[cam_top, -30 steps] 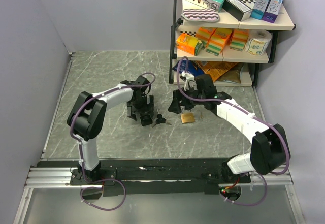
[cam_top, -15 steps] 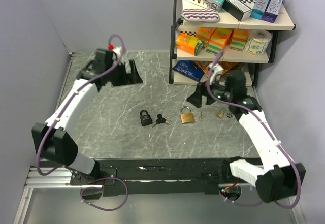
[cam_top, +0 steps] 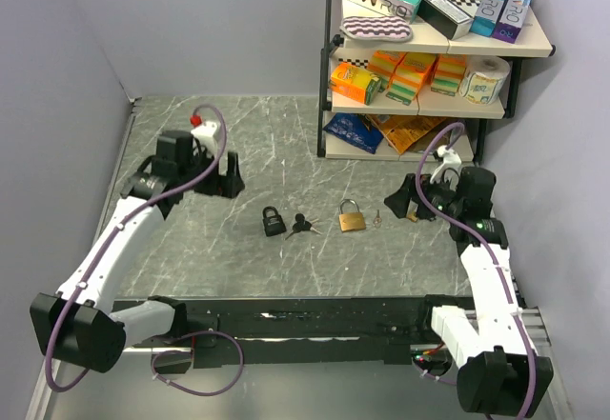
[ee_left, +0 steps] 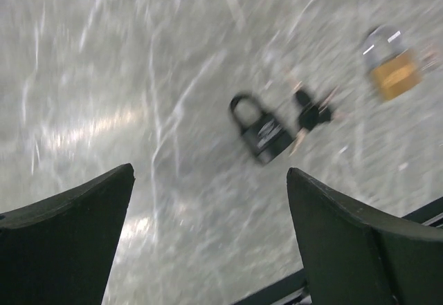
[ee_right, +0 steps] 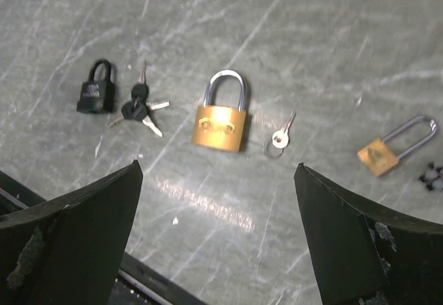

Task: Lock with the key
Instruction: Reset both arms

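Note:
A black padlock lies on the table with a bunch of black-headed keys just to its right. A brass padlock lies further right, with a small silver key beside it. The left gripper is open and empty, left of and behind the black padlock. The right gripper is open and empty, right of the silver key. In the left wrist view the black padlock is blurred. The right wrist view shows the brass padlock and the silver key.
A small long-shackle brass padlock lies right of the silver key. A shelf unit with boxes and packets stands at the back right. Grey walls close the left and back sides. The black rail runs along the near edge.
Both arms have drawn away from the padlocks. The left gripper swung to the back left, then came nearer. The right gripper moved right, partly covering the small brass padlock.

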Action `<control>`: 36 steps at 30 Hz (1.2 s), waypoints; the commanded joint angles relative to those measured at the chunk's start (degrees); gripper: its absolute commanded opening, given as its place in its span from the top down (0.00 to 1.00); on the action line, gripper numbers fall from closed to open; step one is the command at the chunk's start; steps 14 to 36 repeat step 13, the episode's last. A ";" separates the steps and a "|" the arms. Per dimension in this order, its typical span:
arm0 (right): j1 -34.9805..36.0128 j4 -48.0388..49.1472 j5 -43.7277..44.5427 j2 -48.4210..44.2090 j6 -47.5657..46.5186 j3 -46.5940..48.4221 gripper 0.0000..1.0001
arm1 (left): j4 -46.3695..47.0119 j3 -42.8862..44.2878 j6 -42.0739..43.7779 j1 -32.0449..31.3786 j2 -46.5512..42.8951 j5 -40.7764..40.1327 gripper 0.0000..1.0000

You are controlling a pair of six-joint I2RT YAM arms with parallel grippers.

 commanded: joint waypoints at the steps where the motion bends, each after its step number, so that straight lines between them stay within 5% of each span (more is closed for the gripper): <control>1: -0.68 2.41 -0.81 -3.20 0.55 -2.35 0.01 | 2.29 -6.01 3.64 0.04 -3.02 -5.80 0.04; 36: -0.15 1.45 -4.06 -0.65 -0.94 -2.53 0.01 | 3.08 -6.28 3.55 0.04 -3.54 -9.15 0.04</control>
